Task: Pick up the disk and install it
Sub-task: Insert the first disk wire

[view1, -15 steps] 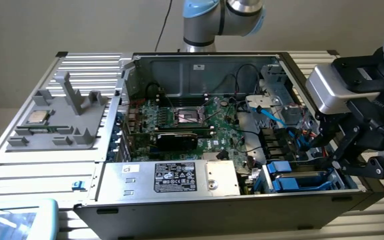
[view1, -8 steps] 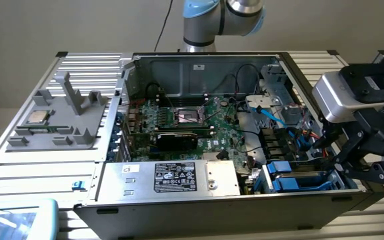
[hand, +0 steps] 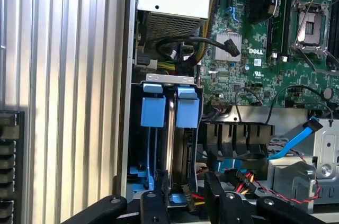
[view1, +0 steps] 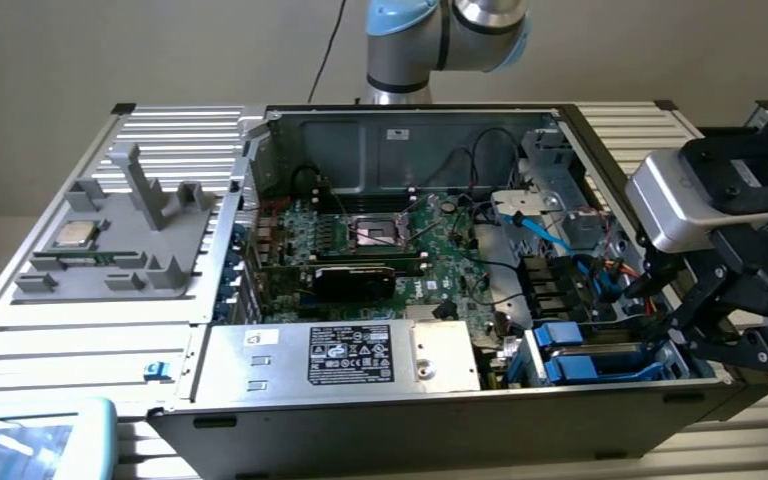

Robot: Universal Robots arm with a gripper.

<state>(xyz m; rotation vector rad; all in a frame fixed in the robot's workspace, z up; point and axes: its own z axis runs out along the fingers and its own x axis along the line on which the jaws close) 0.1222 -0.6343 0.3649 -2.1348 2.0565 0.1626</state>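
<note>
A robotics lab set up for computer assembly: a Universal Robots arm (view1: 444, 30) stands behind an open desktop computer case (view1: 398, 125), motherboard (view1: 398, 250) exposed, on a slatted aluminium bench (view1: 77, 340). The tool (view1: 707, 340) hangs at the case's drive bay (view1: 598, 355); a grey parts fixture (view1: 131, 240) sits at the exterior view's left.

Blue-framed drives (hand: 187, 110) in bay: two; motherboard (view1: 458, 262), power supply (view1: 357, 355), processor chip (view1: 77, 233), computer case (view1: 357, 440), robot arm (view1: 424, 30) — one each.

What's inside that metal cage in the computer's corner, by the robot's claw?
Two blue carriers stand on edge, side by side, in the drive cage. Their faces and labels are hidden between the cage walls.
</note>
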